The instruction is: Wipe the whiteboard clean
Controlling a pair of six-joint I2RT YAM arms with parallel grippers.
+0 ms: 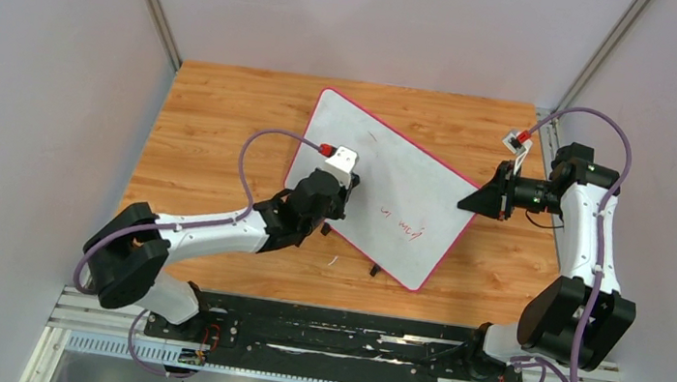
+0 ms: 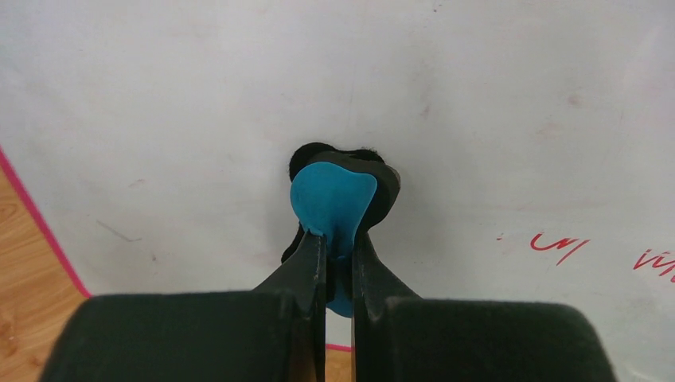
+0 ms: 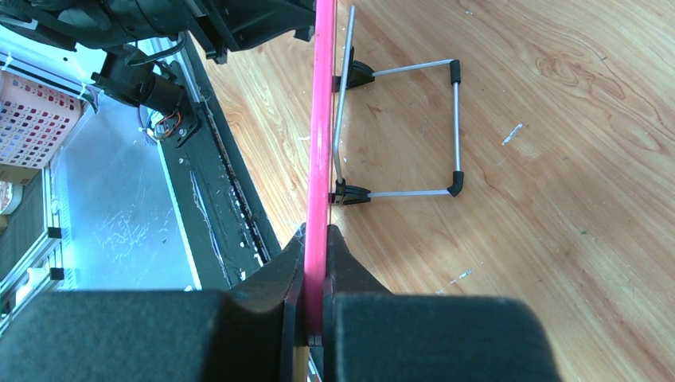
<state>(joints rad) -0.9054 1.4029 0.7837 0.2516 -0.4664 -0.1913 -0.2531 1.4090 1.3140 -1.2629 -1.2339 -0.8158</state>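
Observation:
The whiteboard [image 1: 394, 183], white with a pink-red rim, lies tilted on the wooden table; red scribbles [image 1: 408, 227] sit near its near right part and show in the left wrist view [image 2: 557, 243]. My left gripper [image 1: 338, 201] is shut on the blue-and-black eraser [image 2: 334, 199], which presses on the board's face [image 2: 477, 95] left of the scribbles. My right gripper [image 1: 465, 205] is shut on the board's right rim, seen edge-on as a pink strip [image 3: 320, 143] between the fingers.
The board's wire stand with black feet [image 3: 398, 131] rests on the wood under the board. Two black feet show at the board's near edge. Grey walls enclose the table; a black rail [image 1: 317, 330] runs along the near edge.

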